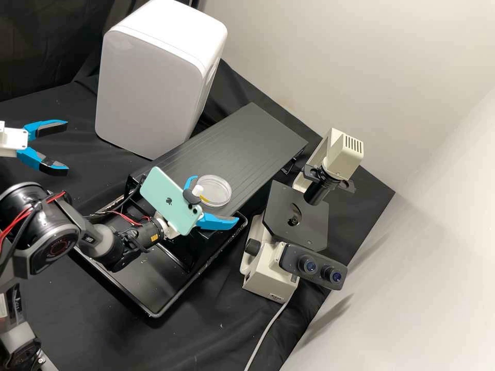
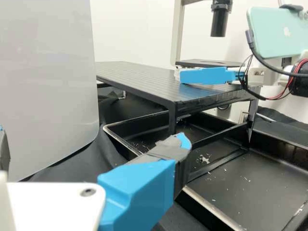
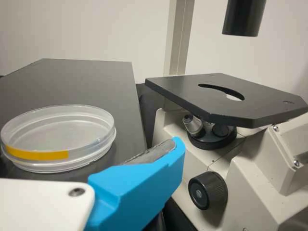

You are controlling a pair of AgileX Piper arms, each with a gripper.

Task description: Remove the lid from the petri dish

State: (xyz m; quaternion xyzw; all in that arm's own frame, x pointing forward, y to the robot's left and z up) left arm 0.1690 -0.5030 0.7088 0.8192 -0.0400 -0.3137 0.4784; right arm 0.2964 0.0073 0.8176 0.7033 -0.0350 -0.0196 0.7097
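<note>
While the lid (image 3: 57, 124) was still seated on the petri dish (image 1: 214, 189), we found the right claw (image 1: 214, 202) spread open at the dish's level. One blue finger was on each side of it in the high view, and neither finger was plainly touching it. We judged this to be an approach stance, with the jaws set wide enough to pass the rim so that closing them would catch the lid and not the base. From the right wrist view the dish lay just ahead of that claw's own finger. It was upright, with a yellow strip (image 3: 36, 155) along its side wall, and the lid's edge overlapped the base all round.

The dish stood near the front corner of a raised black platform (image 1: 247, 139), which itself stood in a black tray (image 1: 154, 304) on the desk (image 1: 232, 335). We took the raised surface as the reason the arm came in nearly level, since it left the fingers free of the tray walls. A microscope (image 1: 294, 242) stood just beside the platform's corner, so we reckoned a straight upward lift safer than any sideways swing. A mint phone (image 1: 170, 201) was fixed on the right wrist and hid part of the upper finger from the high camera.

The left claw (image 1: 61, 147) hung open and held nothing, well apart from the dish, near a white box (image 1: 154, 77) at the desk's far side. We judged it was parked there to leave room. With nothing steadying the base, we thought a grip taken too low might lift the whole dish.
</note>
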